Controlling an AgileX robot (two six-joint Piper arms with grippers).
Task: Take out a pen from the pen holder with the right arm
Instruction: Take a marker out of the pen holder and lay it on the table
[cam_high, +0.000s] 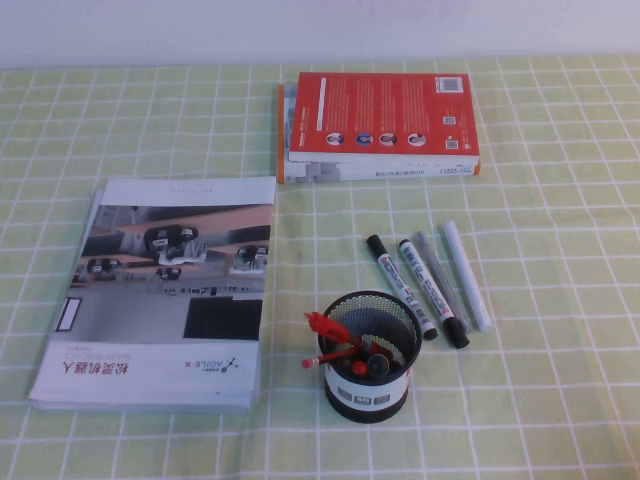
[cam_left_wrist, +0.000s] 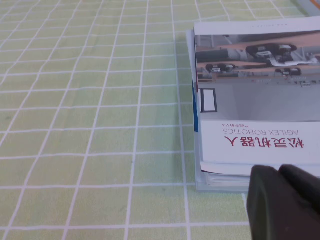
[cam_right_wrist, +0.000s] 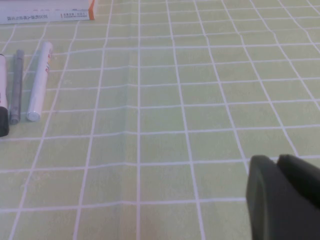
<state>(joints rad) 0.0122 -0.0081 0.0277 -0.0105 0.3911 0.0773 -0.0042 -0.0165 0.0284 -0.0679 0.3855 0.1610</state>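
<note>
A black mesh pen holder (cam_high: 368, 355) stands near the table's front, right of centre, with red pens (cam_high: 328, 327) and dark-capped ones leaning inside. Neither arm appears in the high view. My right gripper (cam_right_wrist: 277, 162) is shut and empty, low over bare checked cloth to the right of the loose pens; the holder is not in the right wrist view. My left gripper (cam_left_wrist: 279, 171) is shut with nothing in it, hovering by the front corner of the magazine (cam_left_wrist: 260, 100).
Two black-capped markers (cam_high: 433, 292), a grey pen (cam_high: 432, 268) and a white pen (cam_high: 466, 274) lie side by side just behind and right of the holder. An orange book (cam_high: 380, 125) lies at the back. The magazine (cam_high: 165, 290) covers the left side.
</note>
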